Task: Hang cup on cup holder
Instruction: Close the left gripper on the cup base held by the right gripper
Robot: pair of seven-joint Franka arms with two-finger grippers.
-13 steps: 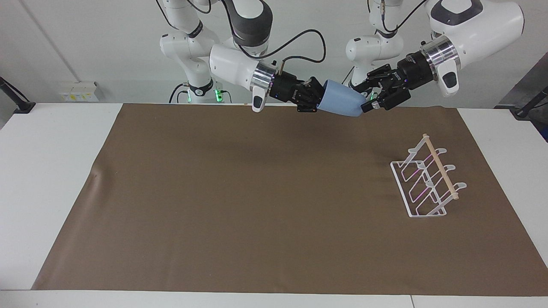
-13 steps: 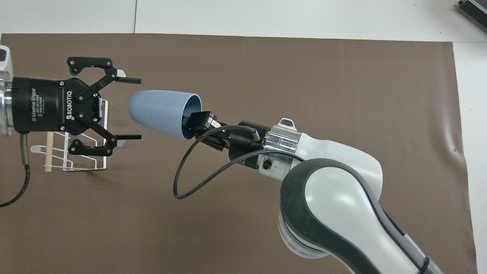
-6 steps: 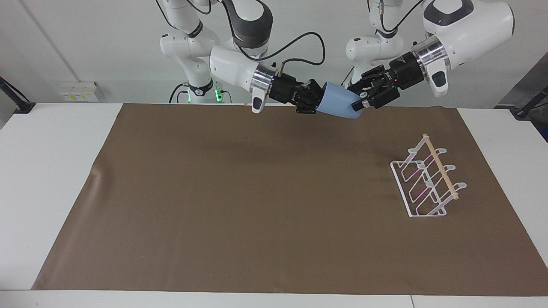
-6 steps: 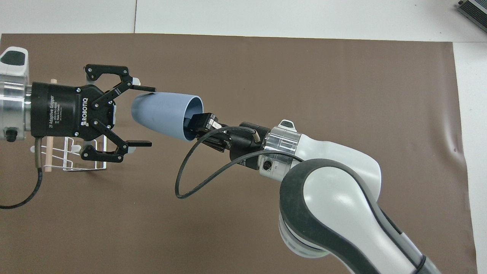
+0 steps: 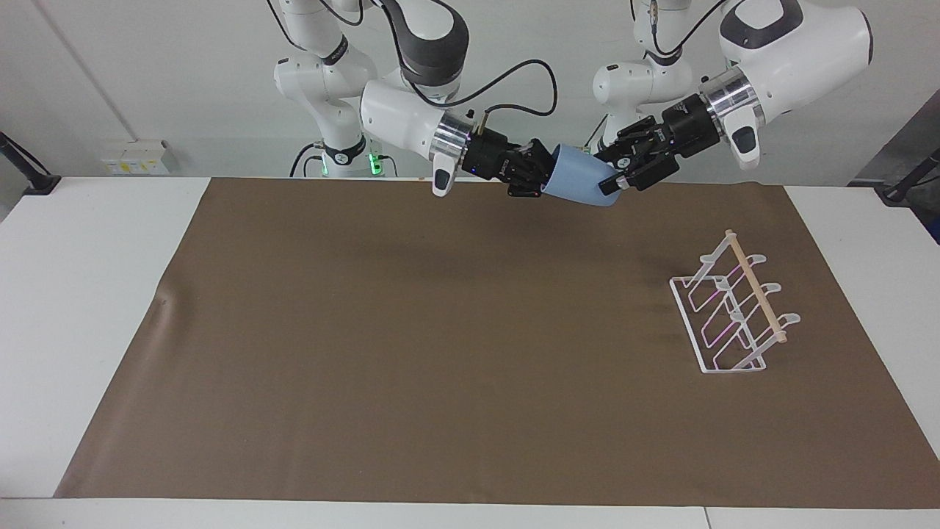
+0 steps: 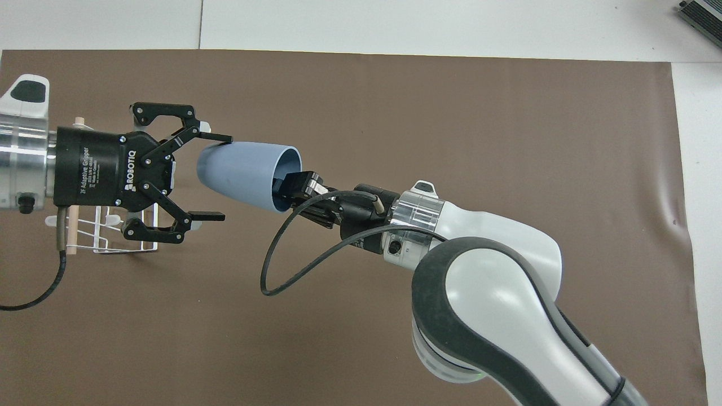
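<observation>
The light-blue cup (image 5: 580,184) (image 6: 242,172) hangs on its side in the air over the mat, well in from its edges. My right gripper (image 5: 545,178) (image 6: 289,190) is shut on the cup's rim wall, with one finger inside the mouth. My left gripper (image 5: 614,176) (image 6: 221,176) is open, and its two fingers stand on either side of the cup's narrow base; the upper fingertip lies at the cup's wall. The white wire cup holder (image 5: 734,312) (image 6: 115,239) with its wooden dowel stands on the mat toward the left arm's end, partly covered by the left gripper in the overhead view.
A brown mat (image 5: 440,330) (image 6: 451,113) covers most of the white table (image 5: 88,294). The right arm's black cable (image 6: 271,265) loops below its wrist. A grey device's corner (image 6: 702,14) shows at the table's farthest edge.
The left gripper has moved in toward the cup, still open, until its fingers straddle the cup's base. The right gripper and cup have stayed at about the same height.
</observation>
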